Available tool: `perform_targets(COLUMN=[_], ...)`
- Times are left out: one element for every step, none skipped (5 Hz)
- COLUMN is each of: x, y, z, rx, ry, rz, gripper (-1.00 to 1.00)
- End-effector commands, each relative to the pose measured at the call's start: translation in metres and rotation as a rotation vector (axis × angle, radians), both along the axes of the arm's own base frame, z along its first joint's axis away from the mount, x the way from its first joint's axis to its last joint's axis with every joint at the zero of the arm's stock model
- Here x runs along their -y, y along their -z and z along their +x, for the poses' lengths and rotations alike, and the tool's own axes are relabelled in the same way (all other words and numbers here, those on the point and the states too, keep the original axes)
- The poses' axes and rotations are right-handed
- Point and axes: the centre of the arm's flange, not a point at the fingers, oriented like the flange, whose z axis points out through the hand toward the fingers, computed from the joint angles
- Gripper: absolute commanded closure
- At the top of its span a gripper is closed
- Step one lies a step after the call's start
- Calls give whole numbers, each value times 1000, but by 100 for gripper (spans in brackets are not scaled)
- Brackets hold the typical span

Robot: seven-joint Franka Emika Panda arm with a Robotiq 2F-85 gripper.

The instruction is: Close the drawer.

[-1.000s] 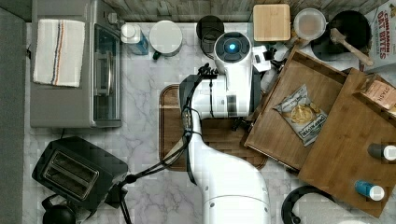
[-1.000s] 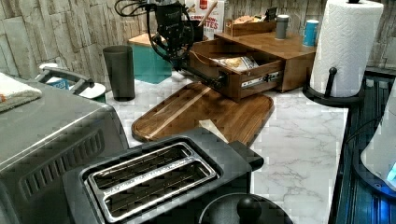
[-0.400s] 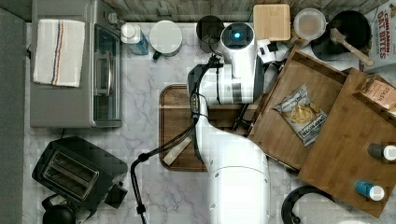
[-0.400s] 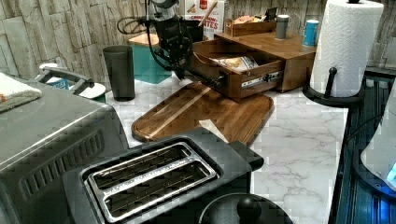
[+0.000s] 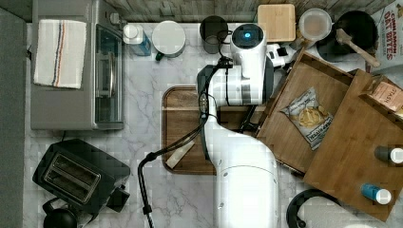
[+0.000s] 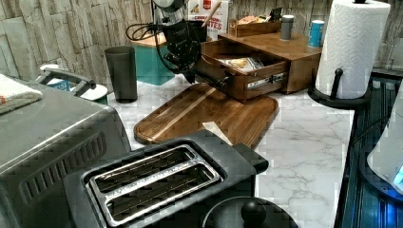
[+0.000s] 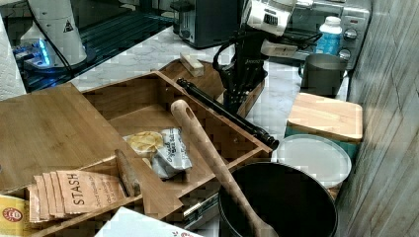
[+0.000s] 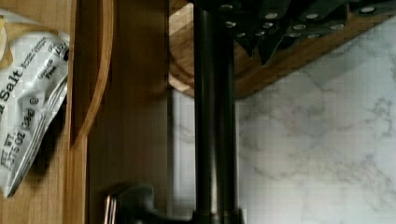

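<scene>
Medium-brown wood-grain drawer (image 5: 304, 90) with black bar handle (image 7: 225, 111); white-and-yellow chip bag (image 5: 309, 118); white grey-veined marble surface (image 5: 142, 123); dark-brown cutting board (image 6: 209, 111); white arm (image 5: 244, 156).

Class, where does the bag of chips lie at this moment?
The bag of chips lies on the floor of the open drawer, toward the top view's right, beside the arm.

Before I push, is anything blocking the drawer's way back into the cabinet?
Nothing visible does. The chip bag lies flat on the floor of the drawer, below its walls. The gripper is at the dark handle bar on the drawer's front.
</scene>
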Motion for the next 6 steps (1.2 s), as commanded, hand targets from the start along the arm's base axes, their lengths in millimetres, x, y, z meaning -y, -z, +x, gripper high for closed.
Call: perform_targets(x=[138, 192, 233, 252, 281, 307], y=[-116, -125, -129, -120, -127, -126], z=[-14, -24, -47, -86, -118, -145], rx=[102, 119, 125, 138, 105, 79], ry=[-49, -49, -37, -51, -65, -37], rz=[-7, -10, -18, -43, -51, -48], gripper=[100, 100, 100, 100, 100, 100])
